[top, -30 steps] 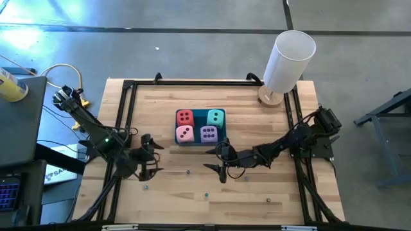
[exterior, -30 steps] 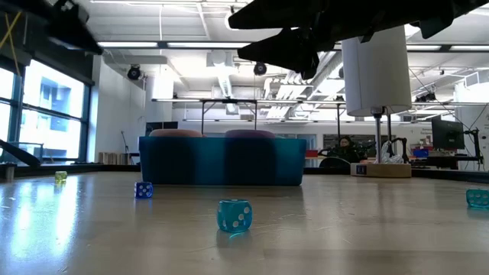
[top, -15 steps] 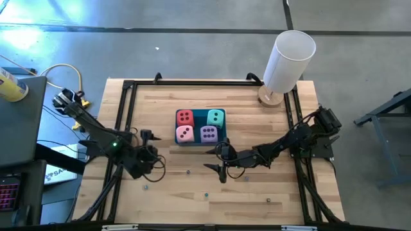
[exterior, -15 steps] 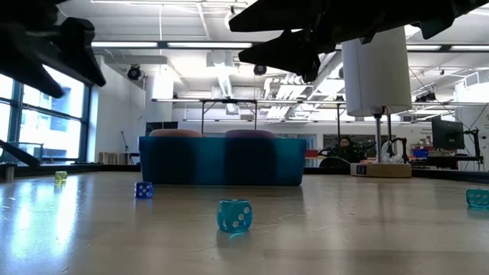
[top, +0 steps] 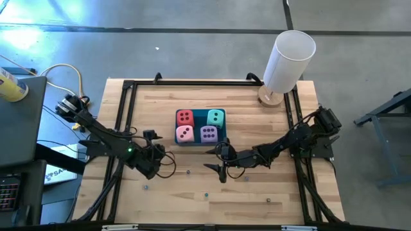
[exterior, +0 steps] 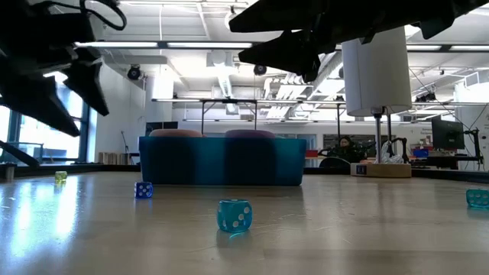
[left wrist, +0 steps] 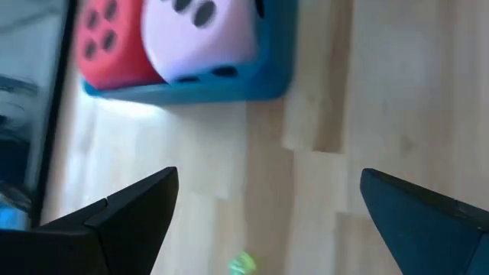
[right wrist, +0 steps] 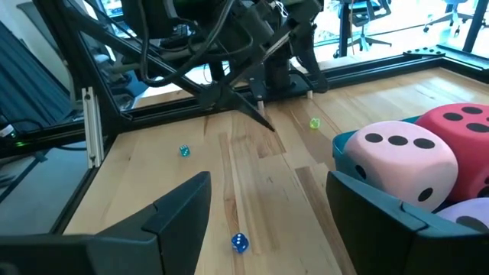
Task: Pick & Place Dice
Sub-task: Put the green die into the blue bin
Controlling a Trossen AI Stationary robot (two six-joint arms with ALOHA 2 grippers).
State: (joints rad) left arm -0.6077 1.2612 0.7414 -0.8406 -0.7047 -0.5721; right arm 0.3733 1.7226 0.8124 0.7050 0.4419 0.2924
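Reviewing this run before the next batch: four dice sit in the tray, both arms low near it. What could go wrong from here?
1. The left end effector, open, sits near the blue tray; moving further that way could nudge it and shift the pink die.
2. The right end effector hangs open and empty close to the tray's other corner; a sweep could catch its wall.
3. Small dice lie loose on the table; low moves might scatter them.

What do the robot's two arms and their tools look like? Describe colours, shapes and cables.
Both arms are black, slim and jointed. The left arm shows a small green light and looped black cables. Each ends in a tool of two flat, pointed, dark fingers: left tool, right tool.
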